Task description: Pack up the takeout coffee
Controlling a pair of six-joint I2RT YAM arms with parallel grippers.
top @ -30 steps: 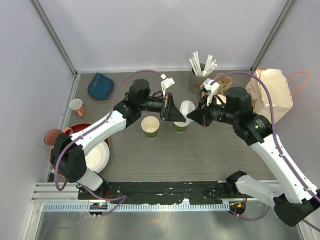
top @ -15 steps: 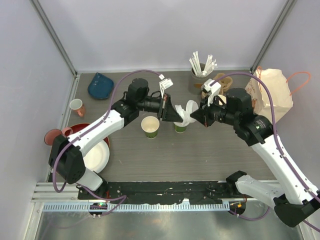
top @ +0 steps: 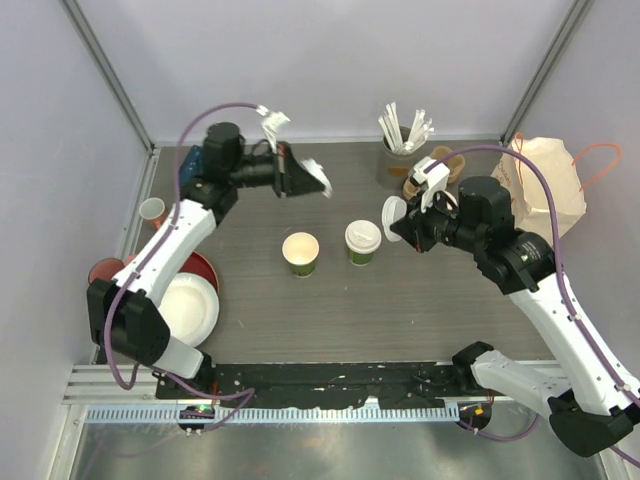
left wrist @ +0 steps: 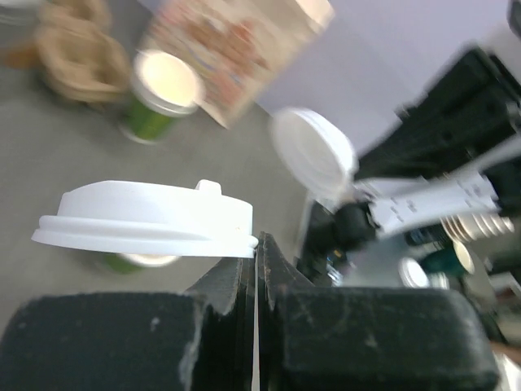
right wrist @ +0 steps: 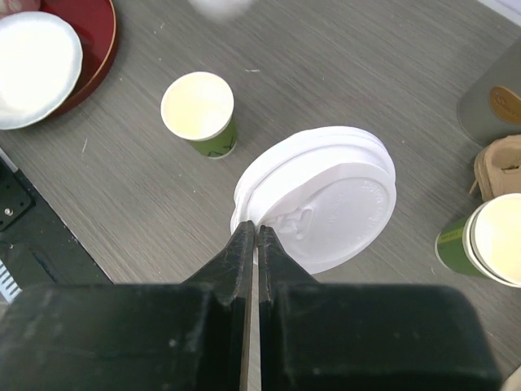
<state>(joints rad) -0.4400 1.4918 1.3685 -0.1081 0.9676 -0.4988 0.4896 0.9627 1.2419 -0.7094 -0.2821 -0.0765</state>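
My left gripper (top: 303, 180) is shut on the rim of a white lid (top: 320, 182), held high over the back left of the table; the lid lies flat at the fingertips in the left wrist view (left wrist: 146, 216). My right gripper (top: 403, 225) is shut on the rim of another white lid, just right of the cups. An open green cup (top: 300, 252) stands mid-table. A second green cup (top: 362, 240) beside it has a white top. A paper bag (top: 545, 185) stands at the right.
A cup of stir sticks (top: 400, 140) and a cardboard carrier (top: 445, 168) stand at the back. A blue object (top: 200, 170), a small pink cup (top: 153, 212), and a red tray (top: 205, 268) with a white bowl (top: 190, 310) are on the left.
My left arm has swung back and to the left, carrying one lid away from the right gripper's lid. The right gripper has drawn slightly right. The second cup's white top now shows.
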